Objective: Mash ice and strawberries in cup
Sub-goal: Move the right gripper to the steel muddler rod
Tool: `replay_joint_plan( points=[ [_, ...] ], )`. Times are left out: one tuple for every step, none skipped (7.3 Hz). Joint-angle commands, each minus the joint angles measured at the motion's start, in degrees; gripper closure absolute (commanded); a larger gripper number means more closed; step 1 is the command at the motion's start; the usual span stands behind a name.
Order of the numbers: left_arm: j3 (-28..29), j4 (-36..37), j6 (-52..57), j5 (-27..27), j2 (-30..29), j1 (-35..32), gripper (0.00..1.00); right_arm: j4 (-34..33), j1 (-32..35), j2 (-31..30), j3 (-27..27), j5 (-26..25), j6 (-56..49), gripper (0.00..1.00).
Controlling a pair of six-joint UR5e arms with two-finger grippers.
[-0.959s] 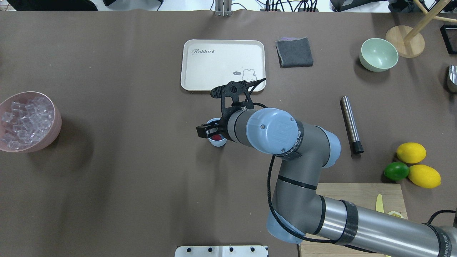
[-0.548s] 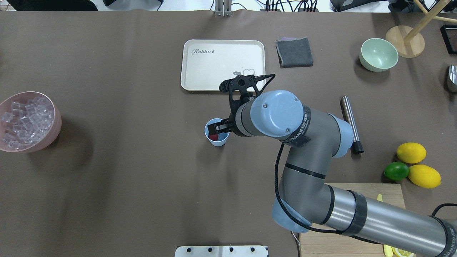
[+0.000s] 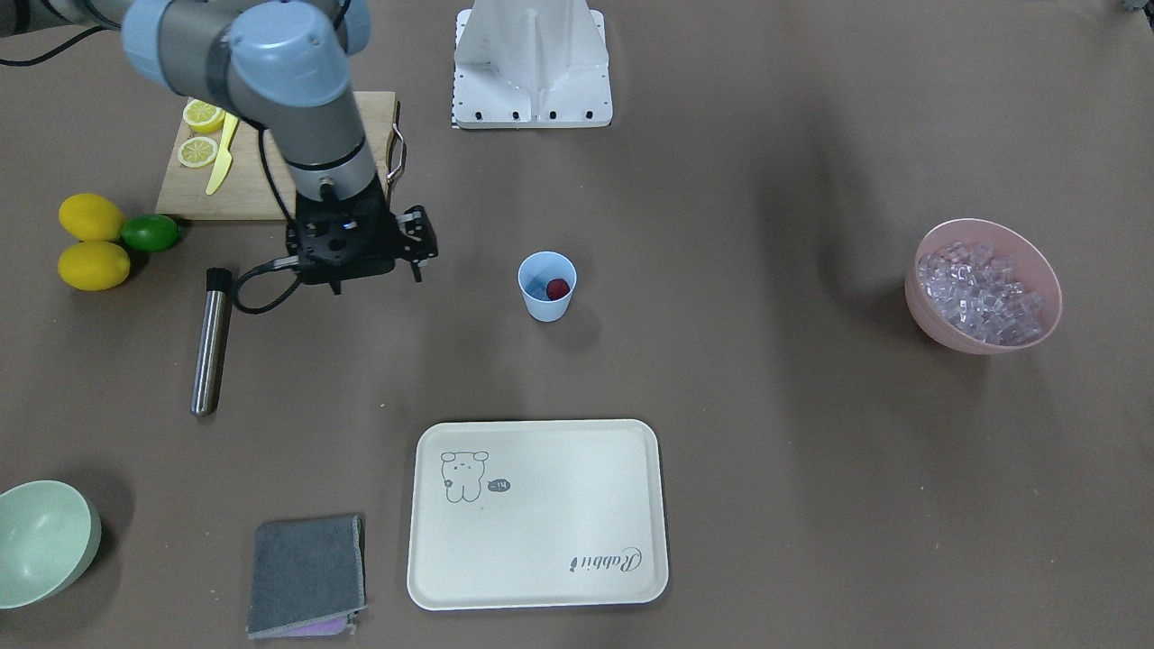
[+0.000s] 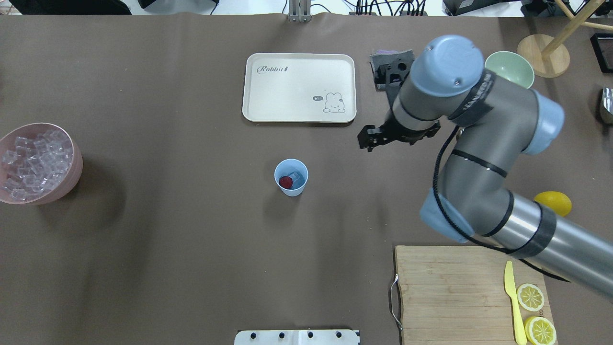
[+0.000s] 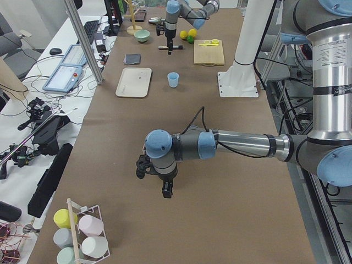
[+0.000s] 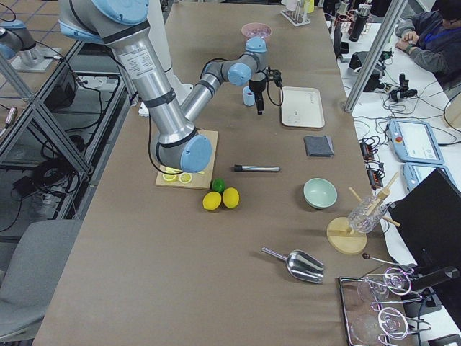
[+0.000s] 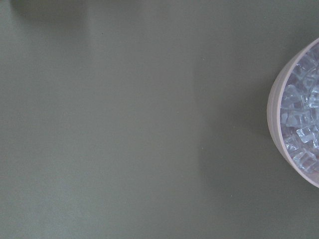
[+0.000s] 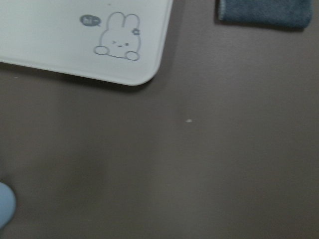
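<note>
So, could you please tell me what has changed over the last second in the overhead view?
The right gripper, which was down at the cup over the strawberry, has pulled away to the robot's right and farther across the table, towards the grey cloth. Its jaws look empty; the strawberry lies in the cup beside an ice cube. Cup, pink bowl and tray have not moved.

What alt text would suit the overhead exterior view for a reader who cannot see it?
A light-blue cup stands mid-table holding a strawberry and a clear ice cube. The right gripper hangs to the view's right of it, near a corner of the cream tray. A pink bowl heaped with ice sits at the left edge.
</note>
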Motion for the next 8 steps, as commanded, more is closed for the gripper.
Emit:
replay_joint_plan(
  points=[
    [0.0, -2.01, 0.0, 0.09, 0.09, 0.0, 0.02, 0.85, 6.7, -9.26, 0.81, 4.17, -9.15, 0.0],
    [0.18, -2.9, -0.09, 0.09, 0.35, 0.0, 0.02, 1.3, 7.76, -11.65, 0.72, 4.17, -8.91, 0.0],
    [0.18, -3.08, 0.09, 0.09, 0.35, 0.0, 0.02, 1.3, 8.2, -13.67, 0.37, 4.17, -9.17, 0.0],
    [0.27, -3.26, 0.0, 0.18, 0.35, 0.0, 0.02, 1.3, 8.12, -14.21, 0.02, 4.08, -8.91, 0.0],
    [0.35, -4.22, 0.0, 0.44, 0.44, 0.0, 0.02, 1.21, 8.64, -13.7, -1.2, 4.43, -8.74, 0.0],
    [0.44, -6.75, -0.09, 0.62, 1.57, 0.0, 0.02, 1.21, 10.39, -11.34, -4.78, 6.87, -9.08, 0.0],
    [0.53, -9.39, -0.18, 0.62, 2.8, 0.0, 0.02, 1.39, 11.27, -9.06, -9.6, 8.46, -9.61, 0.0],
    [0.44, -12.28, -0.18, 0.62, 4.12, 0.0, 0.02, 1.39, 12.15, -8.6, -12.7, 8.57, -12.22, 0.0]
  ],
)
